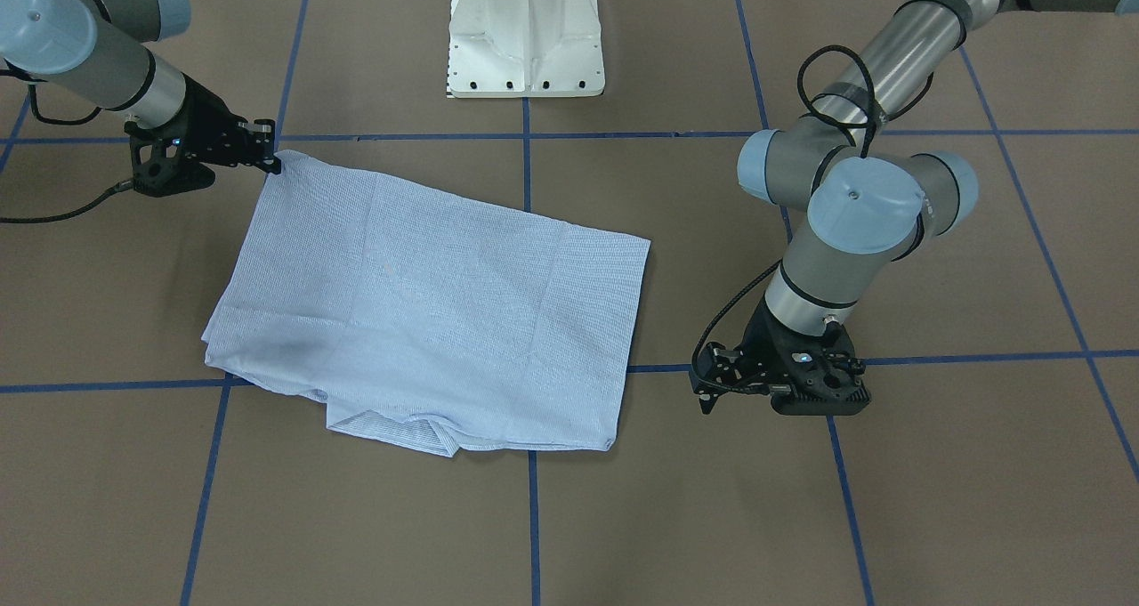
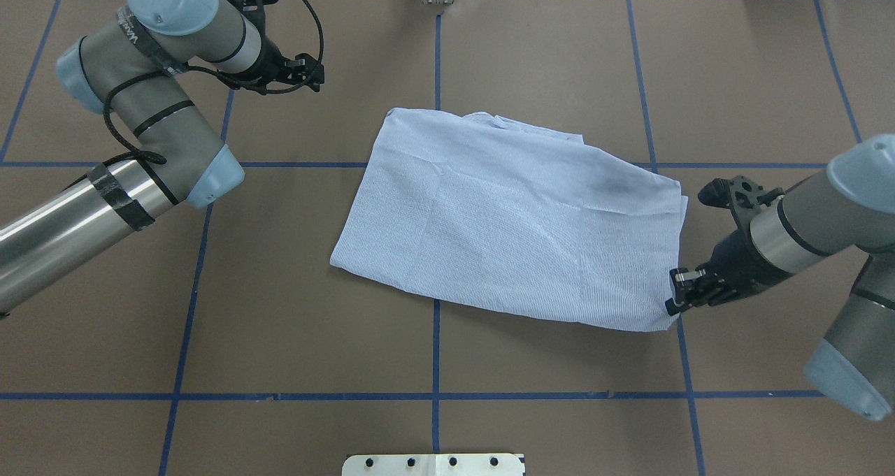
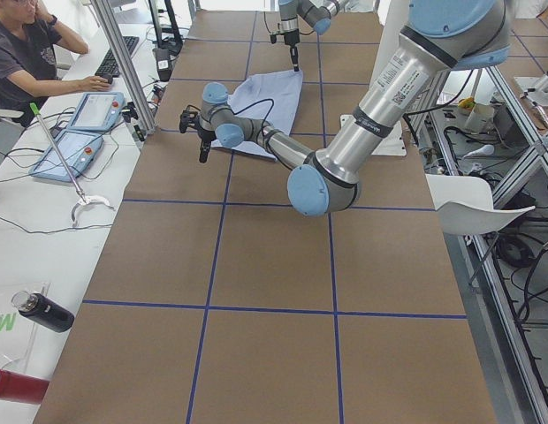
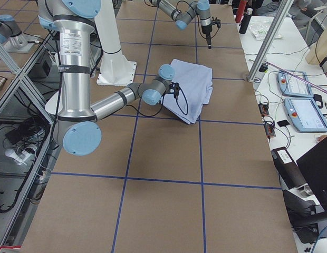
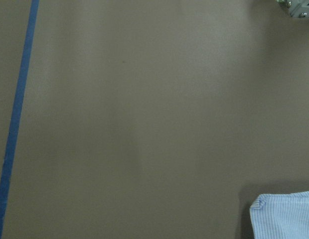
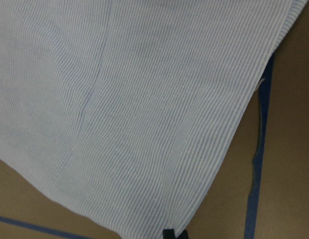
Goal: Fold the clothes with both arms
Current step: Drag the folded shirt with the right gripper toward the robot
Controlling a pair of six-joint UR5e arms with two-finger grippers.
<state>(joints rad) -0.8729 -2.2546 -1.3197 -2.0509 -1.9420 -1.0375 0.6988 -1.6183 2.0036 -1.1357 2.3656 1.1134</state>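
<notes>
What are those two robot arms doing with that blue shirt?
They are folding it. The striped shirt is partly lifted off the brown table, already folded into a rough rectangle. The right arm has its fingers at one corner of the shirt and seems to be pinching it. The left arm is off to the other side, its fingers over bare table and not touching the shirt.

No legible text was found.
Printed labels were seen on the left arm and the right arm, but the lettering was too small to be read; green lettering on a white sheet was cut off.
</notes>
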